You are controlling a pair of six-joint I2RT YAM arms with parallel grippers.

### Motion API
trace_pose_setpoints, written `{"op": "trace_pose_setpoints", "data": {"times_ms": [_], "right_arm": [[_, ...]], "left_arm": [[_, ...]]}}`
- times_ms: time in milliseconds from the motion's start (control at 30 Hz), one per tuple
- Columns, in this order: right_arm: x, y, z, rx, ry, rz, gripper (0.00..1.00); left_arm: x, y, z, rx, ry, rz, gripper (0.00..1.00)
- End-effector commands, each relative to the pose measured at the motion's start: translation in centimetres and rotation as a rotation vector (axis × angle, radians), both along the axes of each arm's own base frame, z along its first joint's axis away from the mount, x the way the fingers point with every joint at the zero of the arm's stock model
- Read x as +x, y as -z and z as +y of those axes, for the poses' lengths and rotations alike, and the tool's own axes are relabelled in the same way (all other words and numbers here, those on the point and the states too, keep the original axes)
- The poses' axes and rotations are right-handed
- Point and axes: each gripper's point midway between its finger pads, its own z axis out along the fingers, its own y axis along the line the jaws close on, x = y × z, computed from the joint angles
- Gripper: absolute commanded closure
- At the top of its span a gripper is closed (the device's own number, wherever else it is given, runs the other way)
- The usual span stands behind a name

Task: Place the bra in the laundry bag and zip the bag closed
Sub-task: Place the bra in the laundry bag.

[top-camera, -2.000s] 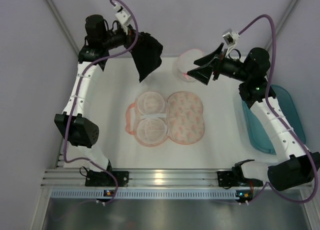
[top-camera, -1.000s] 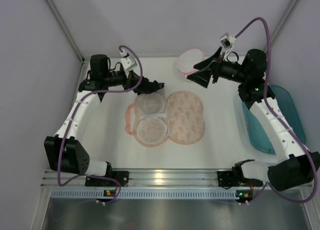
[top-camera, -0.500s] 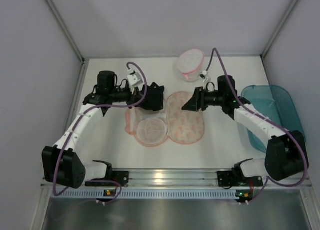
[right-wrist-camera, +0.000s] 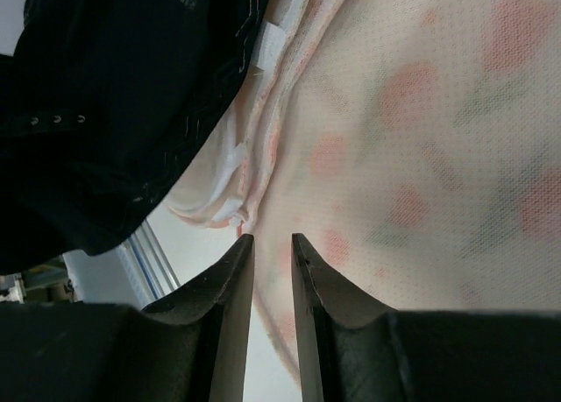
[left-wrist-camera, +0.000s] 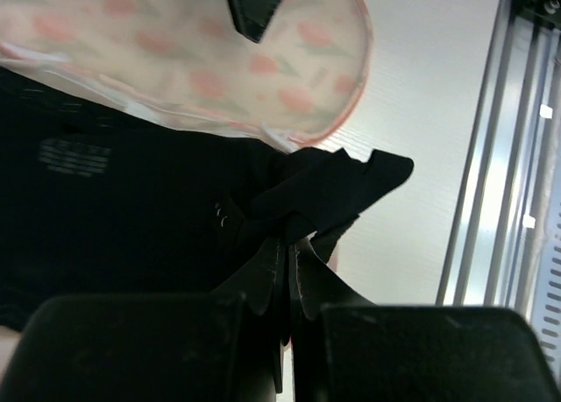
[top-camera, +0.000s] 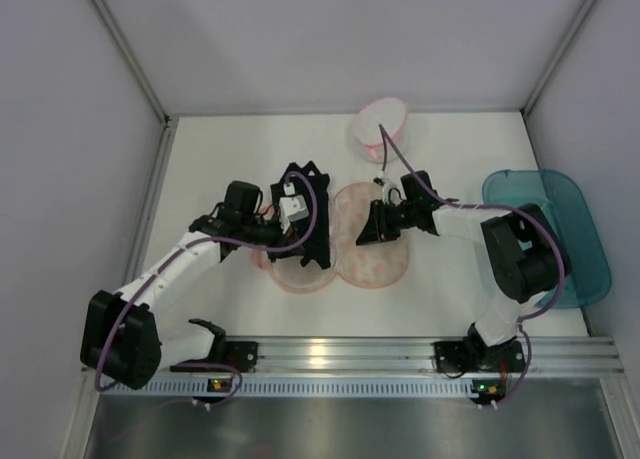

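The laundry bag (top-camera: 378, 257) lies open mid-table, cream with orange-pink print. The black bra (top-camera: 306, 207) hangs limp over the bag's left half and hides most of it. My left gripper (top-camera: 288, 229) is shut on a bunched fold of the bra (left-wrist-camera: 131, 201), its fingertips (left-wrist-camera: 287, 244) pressed together, with the printed bag (left-wrist-camera: 202, 60) beyond. My right gripper (top-camera: 366, 233) hovers low over the bag's right half near the centre seam. Its jaws (right-wrist-camera: 270, 238) stand a narrow gap apart with nothing clamped, the printed mesh (right-wrist-camera: 421, 157) behind them and the bra (right-wrist-camera: 114, 87) to their left.
A small white pouch with a pink rim (top-camera: 380, 124) sits at the back centre. A teal plastic tub (top-camera: 565, 234) stands at the right edge. The aluminium rail (top-camera: 340, 354) runs along the near edge, and grey walls close in the left, back and right.
Both arms came down and inward. The left carried the bra from the back left onto the bag's left half. The right moved to the bag's right half and its jaws narrowed.
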Motion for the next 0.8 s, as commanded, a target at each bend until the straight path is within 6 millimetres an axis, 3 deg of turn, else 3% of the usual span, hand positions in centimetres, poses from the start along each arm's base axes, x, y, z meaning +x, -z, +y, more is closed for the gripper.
{"op": "trace_pose_setpoints", "data": {"times_ms": [0,200,367,600,733,767], "right_arm": [[2.3,-1.5,1.1,0.015,-0.019,-0.143,0.76],[2.2,-0.2,1.3,-0.022,-0.026,-0.119,0.78],[2.5,0.1,1.6,-0.027,-0.029,-0.114,0.8],[2.4,-1.2,1.6,-0.02,-0.05,-0.128,0.8],[2.5,-1.6,1.5,-0.027,-0.057,-0.146,0.8],[2.5,-1.5,1.5,-0.035,-0.06,-0.141,0.8]], "left_arm": [[-1.8,1.4,-0.8,0.007,0.047,0.053,1.0],[-3.6,4.0,-1.0,0.028,0.089,0.144,1.0],[-3.1,4.8,-1.2,0.06,0.098,0.168,0.96],[-3.7,5.6,1.2,0.217,0.159,0.125,0.95],[-4.9,5.4,1.8,0.236,0.214,0.115,0.84],[-5.2,5.4,2.0,0.239,0.22,0.123,0.69]]}}
